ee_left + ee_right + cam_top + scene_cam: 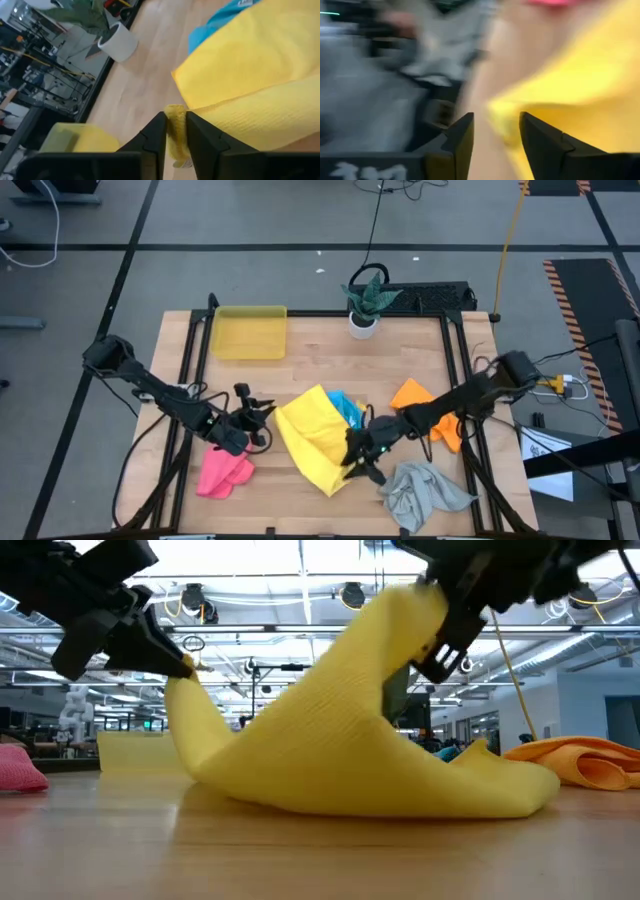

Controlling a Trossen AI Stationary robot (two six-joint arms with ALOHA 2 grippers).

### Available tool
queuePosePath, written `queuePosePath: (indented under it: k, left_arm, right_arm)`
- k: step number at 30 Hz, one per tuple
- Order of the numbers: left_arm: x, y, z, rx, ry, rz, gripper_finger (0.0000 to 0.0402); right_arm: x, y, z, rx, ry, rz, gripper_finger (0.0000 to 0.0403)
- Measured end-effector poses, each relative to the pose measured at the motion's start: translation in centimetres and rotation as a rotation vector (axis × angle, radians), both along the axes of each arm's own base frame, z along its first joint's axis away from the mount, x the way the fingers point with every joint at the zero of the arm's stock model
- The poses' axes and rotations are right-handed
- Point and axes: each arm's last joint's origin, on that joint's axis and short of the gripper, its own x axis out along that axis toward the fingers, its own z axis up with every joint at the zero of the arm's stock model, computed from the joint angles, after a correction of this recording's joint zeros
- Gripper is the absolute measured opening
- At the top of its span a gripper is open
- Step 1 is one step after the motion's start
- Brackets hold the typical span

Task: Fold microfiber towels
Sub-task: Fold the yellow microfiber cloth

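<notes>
Left wrist view: left end effector (175, 131) pinches yellow towel (260, 85) corner; right end effector (360, 460) grip unclear.

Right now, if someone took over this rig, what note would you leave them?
Left gripper: shut on one corner of the yellow towel, held up off the table.
Right gripper: at the towel's opposite edge, lifting it; its fingers look apart in the blurred right wrist view, so the grip is unclear.
Yellow towel is mid-table, draped between both arms, middle resting on the table.
Blue towel lies partly under it. Orange towel lies toward the right side, grey towel at the near right, pink towel at the near left, all crumpled.
Done: no towel folded.
Left: finish the yellow one, then the other four.
</notes>
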Motion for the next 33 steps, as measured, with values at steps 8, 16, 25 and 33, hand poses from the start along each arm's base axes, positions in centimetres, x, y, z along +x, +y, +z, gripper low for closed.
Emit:
queuePosePath:
  k: [8,16,25,33]
  left_arm:
    - [0.1,0.0,0.1,-0.012,-0.013,0.006,0.0022]
    - [0.1,0.0,0.1,-0.039,-0.034,0.019,0.0016]
    - [0.2,-0.1,0.1,-0.045,-0.042,0.017,0.0034]
    - [0.2,-0.1,0.2,-0.052,-0.045,0.013,0.0035]
  right_arm:
    - [-1.4,-5.7,0.2,-0.300,0.247,-0.439,0.0164]
    - [0.3,-8.3,-4.1,-0.337,0.361,-0.544,0.0159]
    - [0.4,-9.5,-5.8,-0.447,0.411,-0.598,0.0053]
    - [-3.6,-10.7,-2.8,-0.685,0.573,-0.838,0.0007]
